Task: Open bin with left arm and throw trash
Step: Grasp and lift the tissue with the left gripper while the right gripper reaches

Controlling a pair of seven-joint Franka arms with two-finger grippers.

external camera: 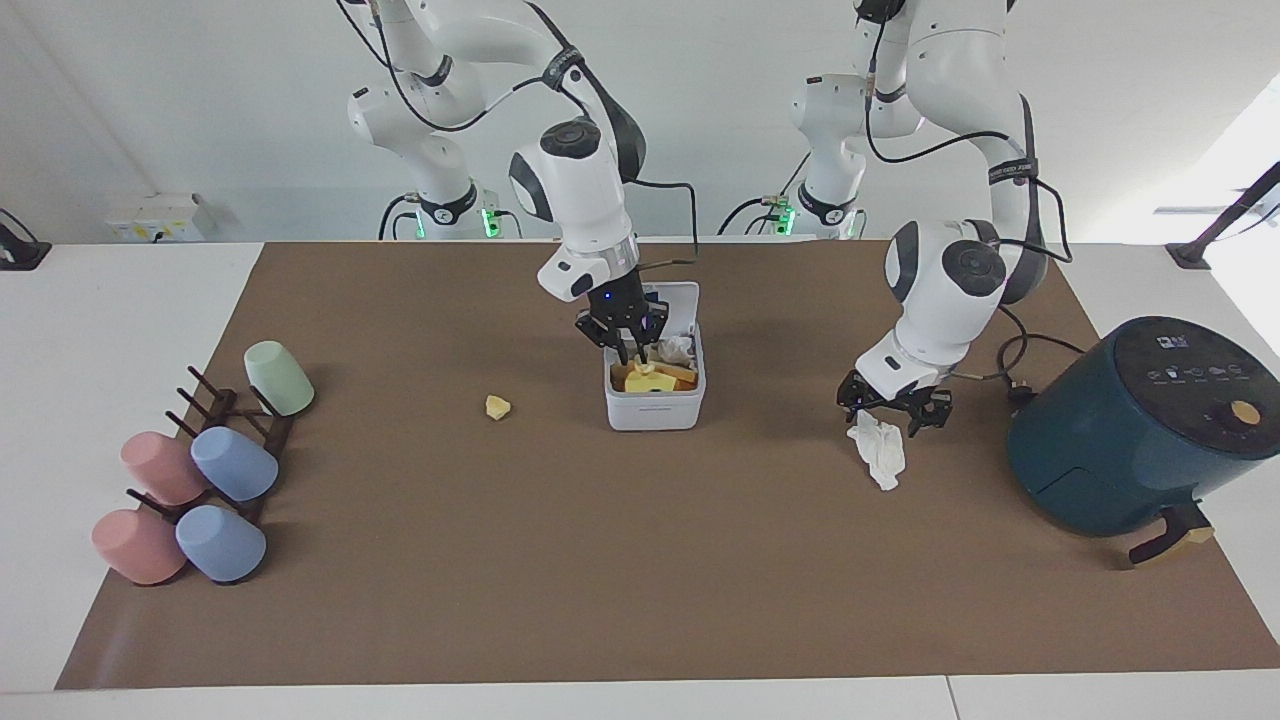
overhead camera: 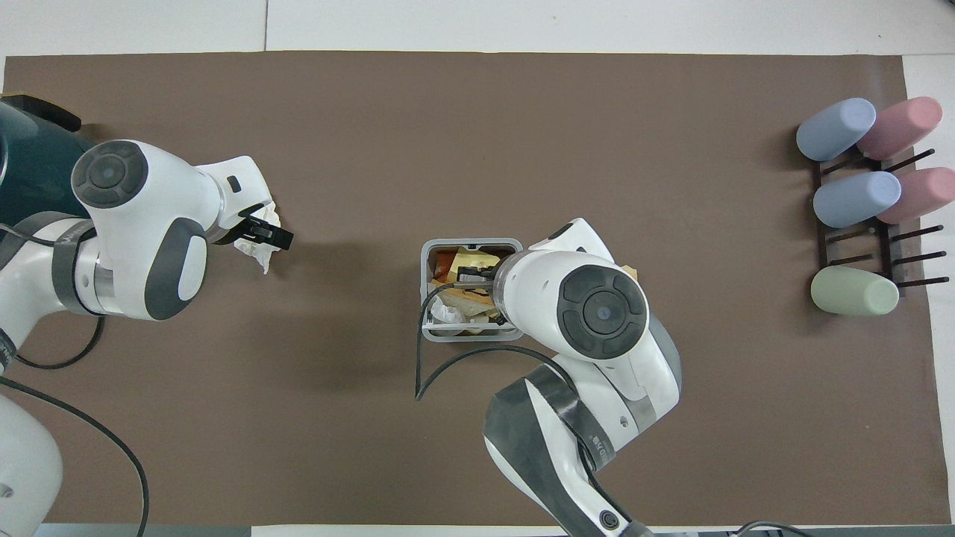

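The small white cube-shaped plastic bin (external camera: 655, 395) stands mid-worktop with its square lid (external camera: 668, 305) tipped up, its opening crowded with yellow and brown scraps and a bit of white paper. The right gripper (external camera: 634, 352) hangs inside the mouth of the bin, fingers slightly apart, a pale yellow lump (external camera: 645, 368) just under them; whether that lump is free of the fingers cannot be told. A second pale yellow lump (external camera: 498, 406) lies on the brown worktop (external camera: 640, 600) beside the bin, toward the right arm's end. Toward the left arm's end, the left gripper (external camera: 889, 405) sits low over the wrinkly white paper tissue (external camera: 880, 450), fingers spread at its upper edge and not yet closed on it. Well apart stand the dark teal air fryer (external camera: 1140, 425) and the rack of pastel cups (external camera: 200, 470). The risks, judged from here: the limp tissue may be pinched by a corner and slip free, and the full bin may shed whatever is dropped on top.
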